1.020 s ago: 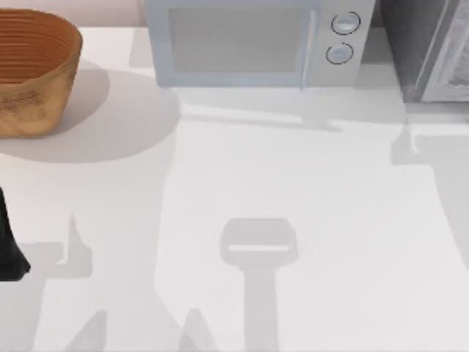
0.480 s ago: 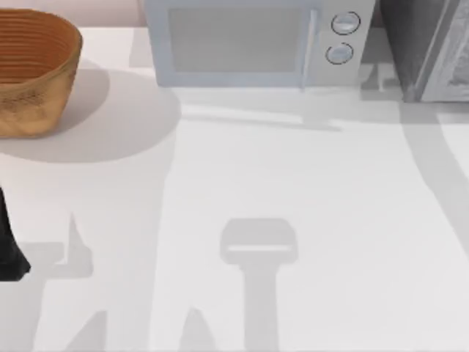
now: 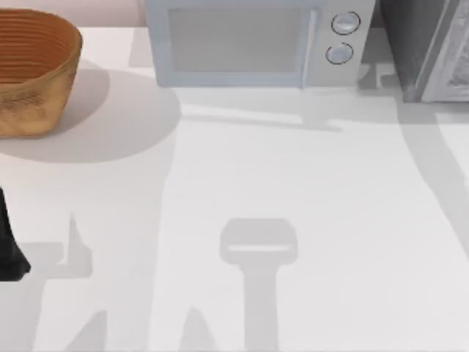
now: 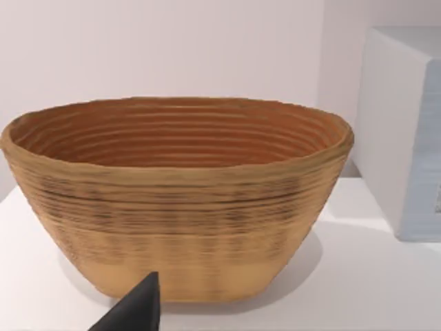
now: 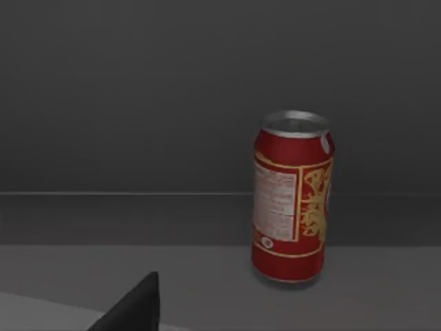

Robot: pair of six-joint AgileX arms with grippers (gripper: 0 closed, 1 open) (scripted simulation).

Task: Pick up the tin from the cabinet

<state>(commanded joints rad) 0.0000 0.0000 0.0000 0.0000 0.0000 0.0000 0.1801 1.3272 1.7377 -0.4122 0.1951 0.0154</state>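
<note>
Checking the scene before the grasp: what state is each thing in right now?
tin: upright on the dark cabinet shelf, not gripped.
microwave: door shut.
basket: upright on the table, nothing seen inside.
left arm: parked at the table's left edge.

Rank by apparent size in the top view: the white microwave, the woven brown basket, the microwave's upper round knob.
1. White microwave, cut off by the frame's top edge.
2. Woven brown basket, partly cropped.
3. Upper round knob, by far the smallest.
</note>
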